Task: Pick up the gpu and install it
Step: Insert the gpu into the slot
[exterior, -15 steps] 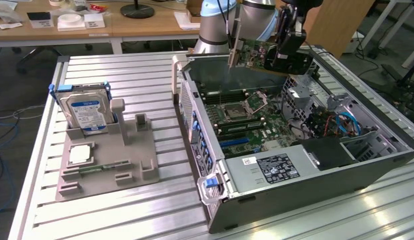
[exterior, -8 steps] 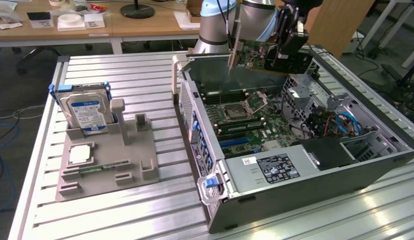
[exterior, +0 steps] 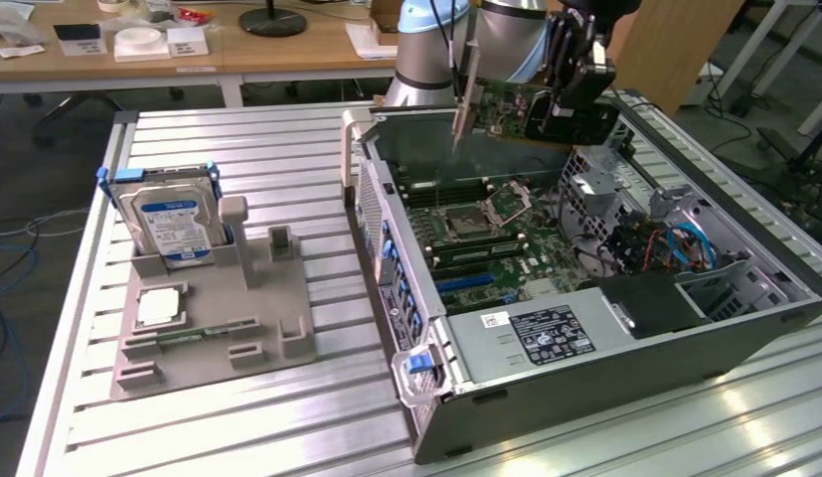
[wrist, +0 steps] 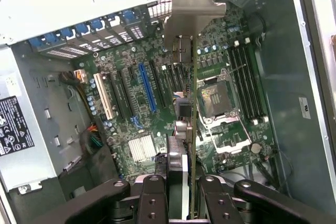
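Noted nearest an open computer case (exterior: pixel 729 333) lying on its side, circuit board (exterior: pixel 484 238) facing up; to the exterior view's left, a gray tray (exterior: pixel 271 298) with a hard drive (exterior: pixel 172 224) standing on edge. Farther back, found the gripper (exterior: pixel 570 99) partway closed on the gpu (exterior: pixel 510 109), pinched between both fingers (wrist: pixel 152 198), hanging above the case's far end, clear of the board. Beyond, wooden desks (exterior: pixel 251 50).

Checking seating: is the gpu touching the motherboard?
Apart. Exterior view shows the gpu, clamped in the gripper, hanging over the open case, well clear of the motherboard.
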You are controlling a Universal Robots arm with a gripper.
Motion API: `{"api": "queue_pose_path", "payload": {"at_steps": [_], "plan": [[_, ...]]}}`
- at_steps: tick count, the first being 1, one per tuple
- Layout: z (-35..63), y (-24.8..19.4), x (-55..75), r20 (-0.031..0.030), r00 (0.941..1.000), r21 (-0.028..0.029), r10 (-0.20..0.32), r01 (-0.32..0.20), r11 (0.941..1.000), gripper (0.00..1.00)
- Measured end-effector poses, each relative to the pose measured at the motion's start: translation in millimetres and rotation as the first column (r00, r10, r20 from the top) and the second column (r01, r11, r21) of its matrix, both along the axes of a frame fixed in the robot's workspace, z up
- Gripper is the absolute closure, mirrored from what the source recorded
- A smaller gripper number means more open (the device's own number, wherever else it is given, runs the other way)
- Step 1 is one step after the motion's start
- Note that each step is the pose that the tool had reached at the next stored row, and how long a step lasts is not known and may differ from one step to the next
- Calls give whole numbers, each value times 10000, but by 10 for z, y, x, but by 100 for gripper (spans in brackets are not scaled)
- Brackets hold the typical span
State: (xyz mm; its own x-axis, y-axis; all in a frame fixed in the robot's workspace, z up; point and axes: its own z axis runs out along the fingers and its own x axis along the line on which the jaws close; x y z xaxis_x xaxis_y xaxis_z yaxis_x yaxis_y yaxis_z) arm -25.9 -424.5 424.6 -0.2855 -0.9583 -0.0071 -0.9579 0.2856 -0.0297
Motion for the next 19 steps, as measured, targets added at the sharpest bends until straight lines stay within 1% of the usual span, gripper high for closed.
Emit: {"api": "queue_pose_path", "payload": {"at_steps": [9, 19], "plan": [[-1, 0, 0, 0, 9981, 1, 621, -621, 9981, 72], [-1, 0, 0, 0, 9914, 1, 1307, -1307, 9914, 72]]}}
